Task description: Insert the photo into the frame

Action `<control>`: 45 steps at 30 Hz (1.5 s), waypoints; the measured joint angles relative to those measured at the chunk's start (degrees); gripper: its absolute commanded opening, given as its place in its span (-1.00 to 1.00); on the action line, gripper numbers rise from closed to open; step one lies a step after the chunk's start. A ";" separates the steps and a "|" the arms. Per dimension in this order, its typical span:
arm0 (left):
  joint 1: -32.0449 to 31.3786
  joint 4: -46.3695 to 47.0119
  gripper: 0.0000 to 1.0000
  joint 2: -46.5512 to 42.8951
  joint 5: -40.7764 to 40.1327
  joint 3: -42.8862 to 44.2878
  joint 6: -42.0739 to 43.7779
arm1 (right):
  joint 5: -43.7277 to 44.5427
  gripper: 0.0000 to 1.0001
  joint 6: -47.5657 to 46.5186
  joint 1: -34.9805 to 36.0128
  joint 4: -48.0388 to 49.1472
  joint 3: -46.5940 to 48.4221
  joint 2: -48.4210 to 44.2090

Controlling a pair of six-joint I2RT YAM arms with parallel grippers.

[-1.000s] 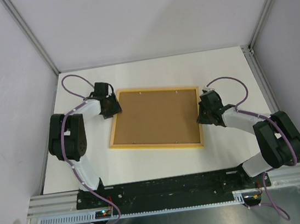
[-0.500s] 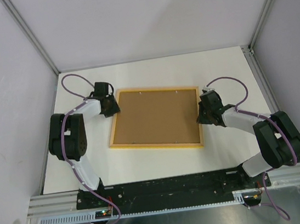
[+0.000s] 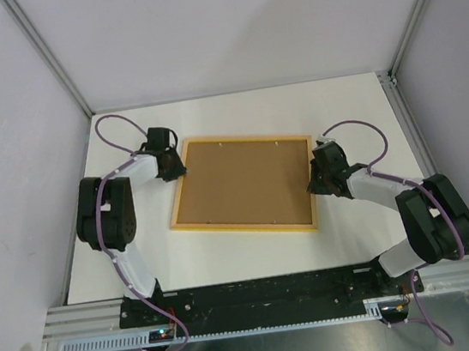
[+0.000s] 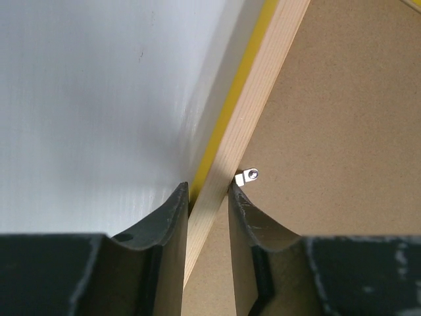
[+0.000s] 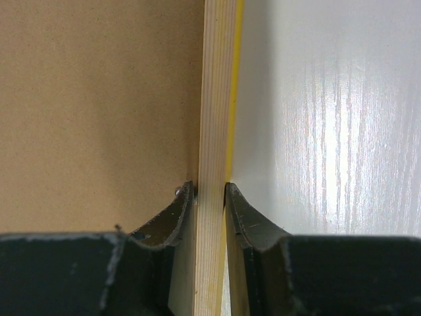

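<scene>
**rig_watcher:** Quick count for you: you're looking at one frame (image 3: pixel 243 226), lying face-down on the white table (image 3: pixel 355 237). Its pale wood back is facing up and a sliver of yellow is peeking out along the edges. One brown backing board (image 3: pixel 244 183) is sitting inside the frame and covering the whole opening, so you can't tell what's under it.

**yam_fan:** Adding to that, you're running two grippers, one on each side of the frame. Your left gripper (image 4: pixel 208 191) is closed down narrow and pinching the frame's left rail. One finger (image 4: pixel 172 214) is sitting outside the frame on the table side, and the other is over the board. Your right gripper (image 5: pixel 209 187) is doing the same on the frame's right rail, squeezing the wood from both sides.

**rig_watcher:** One more bit: a single small metal tab (image 4: pixel 248 176) is sitting on the board at the frame's inner edge, just beside your left gripper's inner finger.
</scene>
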 measured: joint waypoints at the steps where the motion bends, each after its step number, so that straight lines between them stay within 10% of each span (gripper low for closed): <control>1: 0.02 0.09 -0.70 0.13 -0.07 0.13 0.00 | 0.00 -0.92 0.00 0.00 0.00 0.00 0.00; 11: 0.02 0.39 -0.84 0.33 -0.20 0.37 -0.15 | -0.02 -0.93 0.00 0.00 -0.04 0.04 0.00; 29: -0.33 0.11 0.20 -2.64 1.29 -3.06 -0.02 | -0.24 -0.90 -0.46 0.04 0.11 0.04 0.00; 38: -1.81 -1.29 0.35 -9.84 1.42 -4.66 1.55 | -0.63 -0.17 -0.76 0.11 0.24 0.04 0.00; 45: -9.22 -1.03 0.37 -20.41 1.38 -6.88 3.06 | -1.31 -0.05 -1.95 -0.76 -1.38 1.18 0.00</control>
